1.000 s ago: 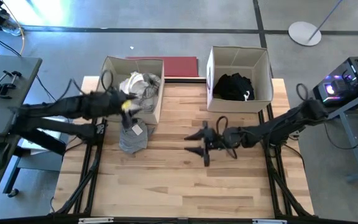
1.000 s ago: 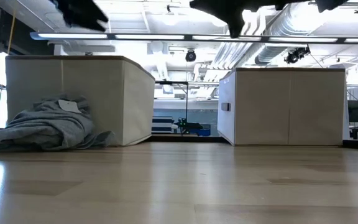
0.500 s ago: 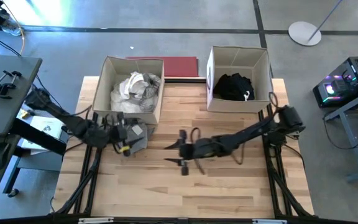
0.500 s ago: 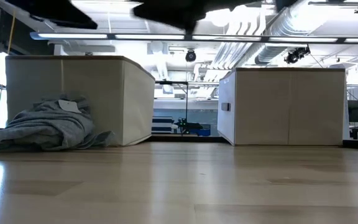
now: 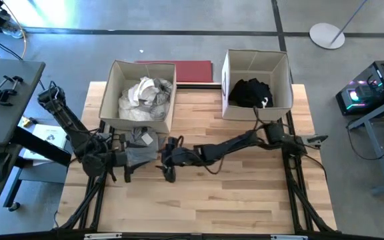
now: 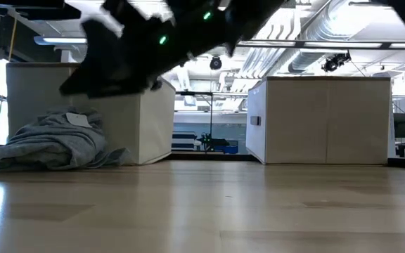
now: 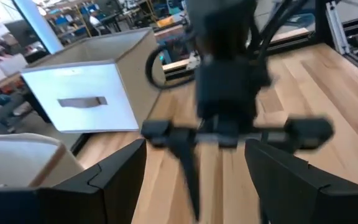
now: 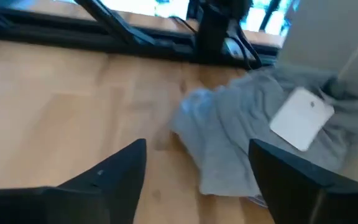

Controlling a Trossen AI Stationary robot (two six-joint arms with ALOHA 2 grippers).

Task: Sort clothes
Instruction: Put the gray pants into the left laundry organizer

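A light grey garment (image 5: 142, 148) with a white tag (image 8: 302, 118) lies crumpled on the table against the near wall of the left beige box (image 5: 115, 115); it also shows in the low view (image 6: 48, 144). My left gripper (image 5: 122, 167) is open just left of it, well above the table. My right gripper (image 5: 168, 164) is open just right of it and faces it (image 8: 197, 146). White and grey clothes (image 5: 144, 93) lie in the left box, black clothes (image 5: 249, 92) in the right box (image 5: 284, 63).
A dark red mat (image 5: 182, 70) lies behind the left box. The two grippers face each other across the grey garment; the right gripper (image 7: 225, 134) fills the left wrist view. Bare wooden table (image 5: 212, 200) stretches toward the near edge.
My left gripper has come away from over the left box, toward the near edge and down beside the grey garment. My right gripper has travelled toward the table's left edge and down, up to the garment's right side. The garment has stayed where it was.
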